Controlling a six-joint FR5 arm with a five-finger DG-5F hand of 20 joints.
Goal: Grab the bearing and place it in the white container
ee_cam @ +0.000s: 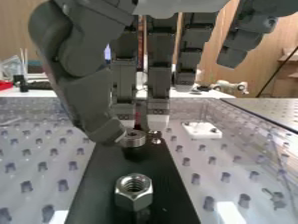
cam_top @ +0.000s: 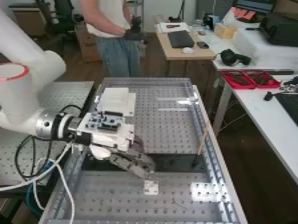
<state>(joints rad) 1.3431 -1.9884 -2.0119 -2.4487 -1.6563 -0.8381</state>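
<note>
Fingers (cam_top: pixel 135 164) curled beside bearing (ee_cam: pixel 134 142)

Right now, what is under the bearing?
Below the bearing is a dark patch, with the black bar running beneath. Post or shadow, I can't tell; the bearing's own body covers its underside.

Perforated grey bench (cam_top: pixel 166 131) — black plate (cam_top: pixel 178 162) across it, small white block (cam_top: pixel 151 187), white box (cam_top: pixel 116 99).
</note>
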